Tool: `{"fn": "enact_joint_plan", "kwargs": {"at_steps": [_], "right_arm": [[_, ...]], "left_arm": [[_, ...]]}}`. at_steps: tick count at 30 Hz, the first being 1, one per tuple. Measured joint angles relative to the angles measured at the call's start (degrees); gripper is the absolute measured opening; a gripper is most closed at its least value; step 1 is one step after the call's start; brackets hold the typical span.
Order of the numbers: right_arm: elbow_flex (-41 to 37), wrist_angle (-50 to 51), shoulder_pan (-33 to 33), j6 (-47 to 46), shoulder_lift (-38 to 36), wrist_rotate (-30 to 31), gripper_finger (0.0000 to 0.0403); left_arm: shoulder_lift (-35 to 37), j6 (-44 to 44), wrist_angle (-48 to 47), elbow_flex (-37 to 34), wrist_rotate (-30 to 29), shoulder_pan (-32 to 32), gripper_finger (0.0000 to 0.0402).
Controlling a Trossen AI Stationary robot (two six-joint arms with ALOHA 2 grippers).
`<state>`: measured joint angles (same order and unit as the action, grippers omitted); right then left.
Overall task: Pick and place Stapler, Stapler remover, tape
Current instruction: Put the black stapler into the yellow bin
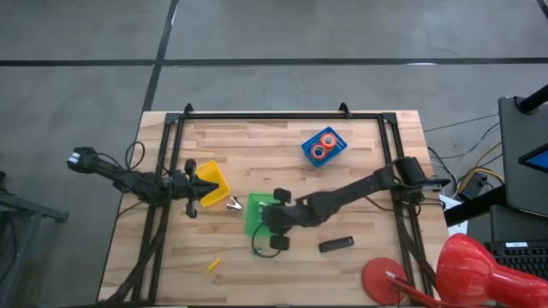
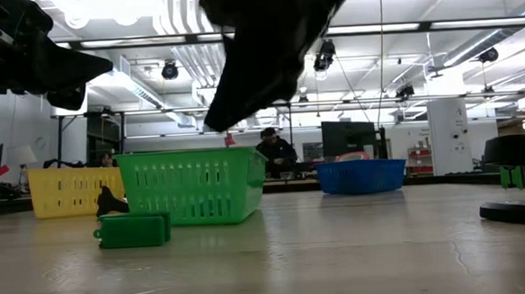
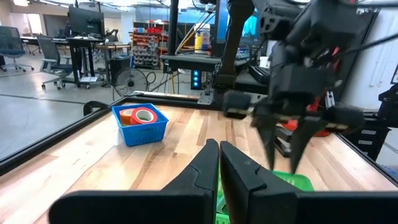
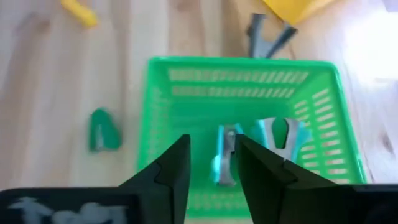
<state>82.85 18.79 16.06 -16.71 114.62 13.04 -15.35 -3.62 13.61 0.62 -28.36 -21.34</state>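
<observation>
The black stapler lies flat on the table, to the right of the green basket. My right gripper hovers open over that basket, fingers pointing down, touching nothing. Two teal and silver staple removers lie inside the basket. Another grey remover lies on the table between the green and yellow baskets. Orange and red tape rolls sit in the blue basket. My left gripper is shut and empty, over the yellow basket.
A small green piece lies on the table beside the green basket, and a small yellow piece lies toward the near left. A red object stands at the near right corner. Bare wood shows around the stapler.
</observation>
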Motion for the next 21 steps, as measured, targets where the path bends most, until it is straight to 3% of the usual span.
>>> {"fn": "enact_joint_plan", "kwargs": {"at_steps": [12,21], "right_arm": [[-1.34,10.06,4.91,4.72,-7.10,3.65,0.0160],[-7.99,18.70,8.11,2.89,-12.51,3.39,0.0188]], "left_arm": [[-0.10,-0.02,-0.02,0.00,0.00,-0.01,0.0019],[-0.38,-0.02,-0.07,0.00,-0.01,0.00,0.0019]]}}
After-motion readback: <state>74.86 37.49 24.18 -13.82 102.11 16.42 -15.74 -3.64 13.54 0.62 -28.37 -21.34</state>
